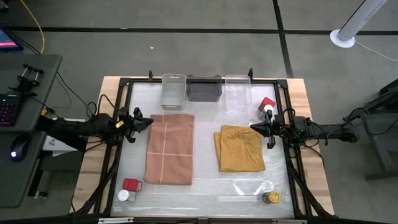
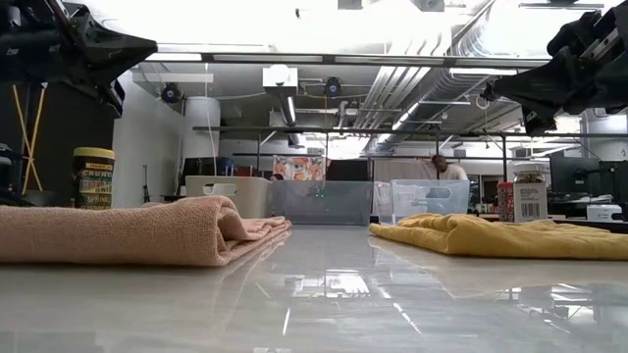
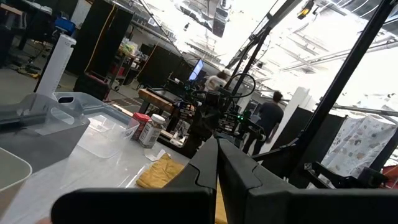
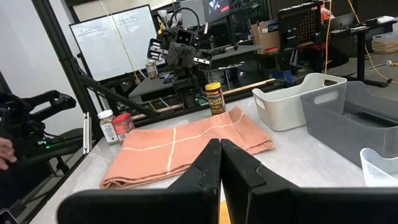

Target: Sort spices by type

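Note:
My left gripper [image 1: 148,121] is shut and hovers over the pink cloth's [image 1: 169,149] far-left corner. My right gripper [image 1: 254,127] is shut too, above the mustard cloth's [image 1: 240,148] far-right corner. Each touches nothing. A red tin [image 1: 267,102] and a white-topped shaker [image 1: 268,111] stand upright at the far right, beside the right arm. Another red tin [image 1: 131,185] and shaker [image 1: 124,195] stand at the near-left corner. One yellow-lidded jar [image 1: 270,198] stands near-right. The other jar [image 4: 214,98] stands under the left arm, seen also in the low view as the jar [image 2: 93,176].
Three bins line the far edge: a pale one [image 1: 174,92], a dark grey one [image 1: 204,89] and a clear one [image 1: 237,92]. The two folded cloths lie flat mid-table with a bare strip between them. A black frame rail [image 1: 115,155] borders the table. People stand in the room beyond.

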